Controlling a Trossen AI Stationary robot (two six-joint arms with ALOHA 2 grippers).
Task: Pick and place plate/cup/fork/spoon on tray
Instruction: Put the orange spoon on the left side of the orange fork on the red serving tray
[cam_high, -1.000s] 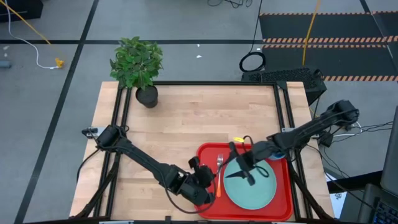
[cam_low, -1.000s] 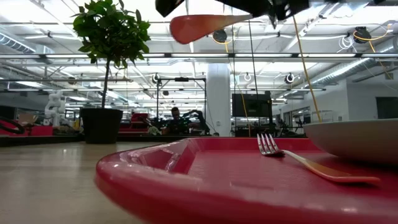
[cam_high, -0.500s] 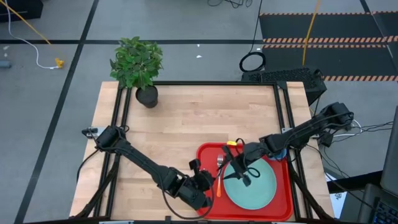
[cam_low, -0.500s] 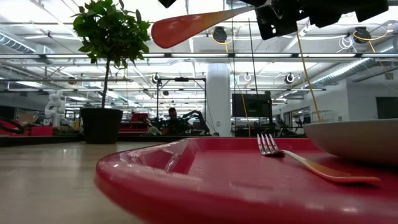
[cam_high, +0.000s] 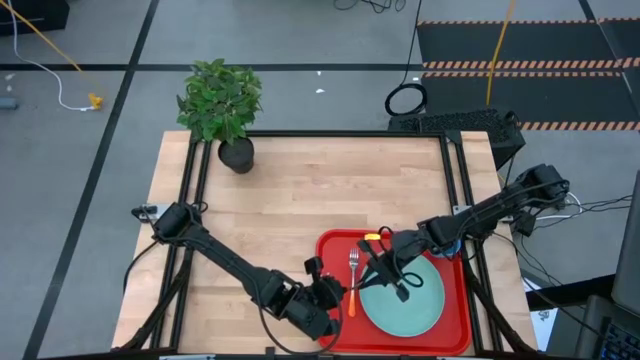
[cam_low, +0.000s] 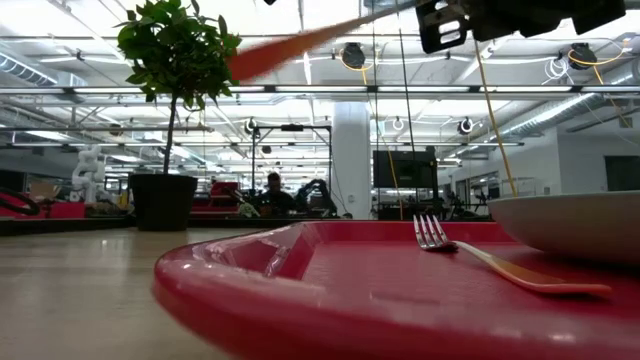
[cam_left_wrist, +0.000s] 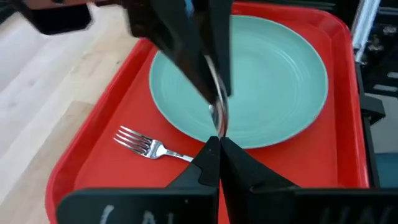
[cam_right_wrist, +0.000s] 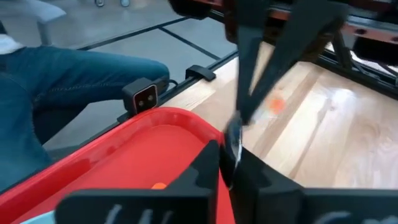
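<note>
A: Now, starting at the left of the overhead picture: the left gripper (cam_high: 322, 300) sits low near the bottom centre, over the tray's left edge. Its fingers look pressed together on the spoon in its own wrist camera.

B: And the tray (cam_high: 335, 245)?

A: Red, lower right of centre on the table. The fork (cam_high: 352, 278) lies along its left side, tines toward the top of the frame, just beside the plate (cam_high: 402, 295), which fills the tray's middle.

B: So two items are home. What about the spoon?

A: Up in the air! The right gripper (cam_high: 383, 262) hovers over the plate's upper-left rim, clamped on the spoon (cam_low: 300, 43). In the table-level shot its orange handle streaks across the top of the frame, clear of the tray.

B: And the cup?

A: There's a blue glimpse near the tray's upper-right corner under the right arm, but I can't tell if that's it.

B: So, your read?

A: Plate and fork done, spoon waiting to be set down, cup unconfirmed.
</note>
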